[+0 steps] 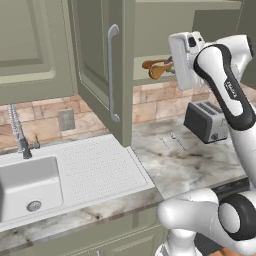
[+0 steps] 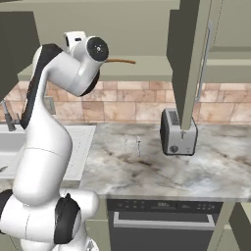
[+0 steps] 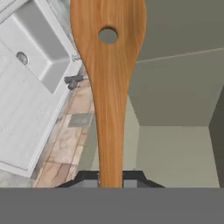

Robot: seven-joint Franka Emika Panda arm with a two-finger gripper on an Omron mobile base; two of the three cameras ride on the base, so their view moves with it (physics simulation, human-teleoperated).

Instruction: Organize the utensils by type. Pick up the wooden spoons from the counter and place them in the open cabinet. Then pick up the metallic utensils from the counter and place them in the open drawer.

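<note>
Up at the open cabinet [image 1: 105,75], a wooden spoon [image 3: 109,87] was clamped between the fingers [image 3: 110,177], its handle reaching over the shelf [image 2: 147,68]. Another wooden spoon [image 1: 159,71] lay on that shelf. Two metallic utensils [image 1: 172,140] lay on the bench [image 1: 200,165] near the toaster [image 1: 206,121].

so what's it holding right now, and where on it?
A wooden spoon, pinched by the fingers on the narrow handle part; the wide end with the hole sticks out ahead. The hand is up at the open cabinet.
</note>
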